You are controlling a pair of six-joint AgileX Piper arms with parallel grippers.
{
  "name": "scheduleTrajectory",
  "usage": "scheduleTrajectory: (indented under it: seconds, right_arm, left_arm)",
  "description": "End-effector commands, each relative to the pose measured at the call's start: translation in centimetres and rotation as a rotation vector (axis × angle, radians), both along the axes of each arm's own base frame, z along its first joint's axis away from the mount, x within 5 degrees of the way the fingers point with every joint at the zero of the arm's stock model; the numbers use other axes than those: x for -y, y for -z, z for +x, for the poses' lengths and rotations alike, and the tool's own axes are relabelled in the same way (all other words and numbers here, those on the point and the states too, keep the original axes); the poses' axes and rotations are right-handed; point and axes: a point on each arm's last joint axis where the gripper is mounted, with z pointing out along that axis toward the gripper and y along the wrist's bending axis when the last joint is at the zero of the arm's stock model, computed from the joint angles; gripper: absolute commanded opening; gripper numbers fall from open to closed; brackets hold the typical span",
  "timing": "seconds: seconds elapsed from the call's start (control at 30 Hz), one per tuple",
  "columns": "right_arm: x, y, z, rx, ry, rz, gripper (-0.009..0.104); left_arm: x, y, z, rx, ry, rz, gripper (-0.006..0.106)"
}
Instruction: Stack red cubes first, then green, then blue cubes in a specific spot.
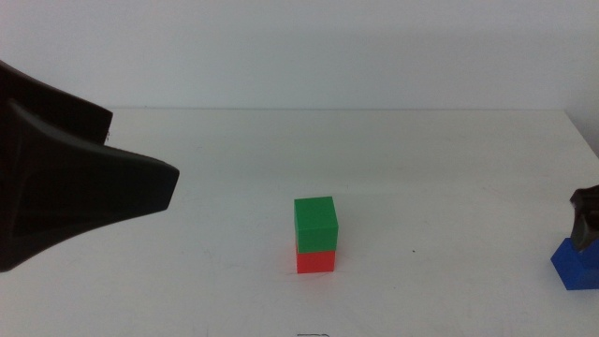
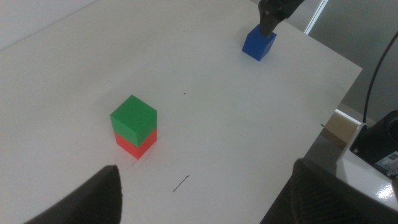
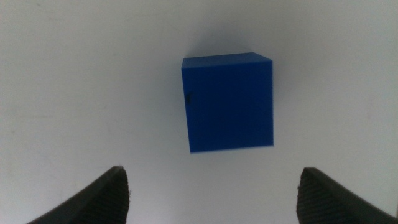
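Observation:
The green cube (image 1: 315,222) sits squarely on the red cube (image 1: 316,259) at the middle of the white table; both also show in the left wrist view, green cube (image 2: 134,115) over red cube (image 2: 135,145). The blue cube (image 1: 574,266) rests on the table at the far right edge. My right gripper (image 3: 214,199) hovers just above the blue cube (image 3: 229,104), jaws open and wide apart, with the cube ahead of them and not between them. That right gripper (image 2: 273,15) also appears in the left wrist view. My left gripper (image 2: 205,199) hangs open, raised at the left.
The left arm's dark body (image 1: 75,187) fills the left of the middle view. The table's right edge (image 2: 336,93) runs close to the blue cube (image 2: 259,43), with a beige block (image 2: 343,127) and cables beyond it. A small dark mark (image 2: 181,183) lies near the stack.

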Motion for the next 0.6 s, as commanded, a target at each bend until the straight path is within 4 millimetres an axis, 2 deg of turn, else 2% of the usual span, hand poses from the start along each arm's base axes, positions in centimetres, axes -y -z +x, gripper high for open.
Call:
scheduleTrajectory:
  seconds: [0.0,0.57]
  right_arm:
    - [0.4,-0.7,0.4,0.045,-0.018,-0.021,0.087]
    - [1.2,4.5,3.0,-0.026,-0.04,-0.073,0.087]
  left_arm:
    - [0.2,-1.1,-0.1,0.037,-0.003,-0.072,0.092]
    - [0.2,-1.1,-0.1,0.037,-0.003,-0.072,0.092]
